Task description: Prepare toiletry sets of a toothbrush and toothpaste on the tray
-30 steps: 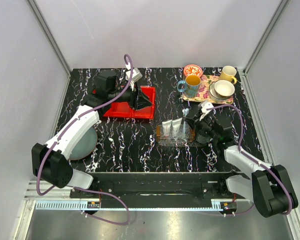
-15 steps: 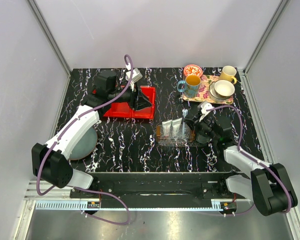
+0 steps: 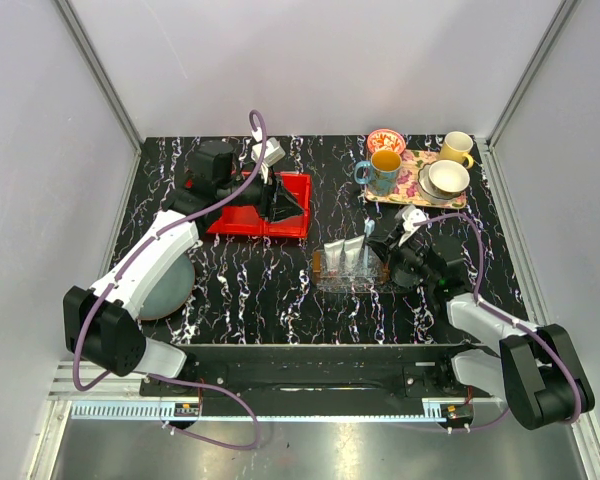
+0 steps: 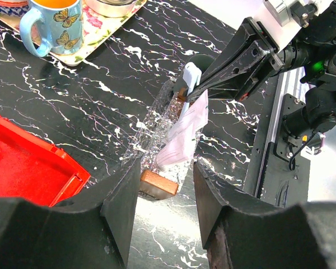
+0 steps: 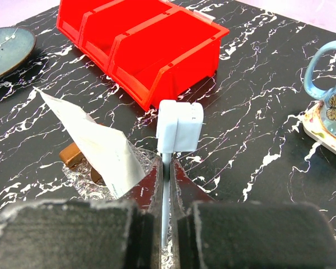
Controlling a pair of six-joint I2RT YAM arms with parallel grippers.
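The clear tray with orange-brown ends lies right of centre. Two white toothpaste tubes lean in it. My right gripper is shut on the stem of the pale blue toothbrush, holding it tilted over the tray's right end. In the right wrist view the toothbrush head sticks up beyond the closed fingertips, with a toothpaste tube and the tray to the left. My left gripper is open and empty over the red bins. In its view the tray end, a tube and the toothbrush lie ahead.
Red bins stand at the back left of centre. A floral tray with mugs and a bowl is at the back right. A grey plate lies under the left arm.
My right gripper has shifted slightly with the toothbrush over the tray's right end. The left arm has not moved.
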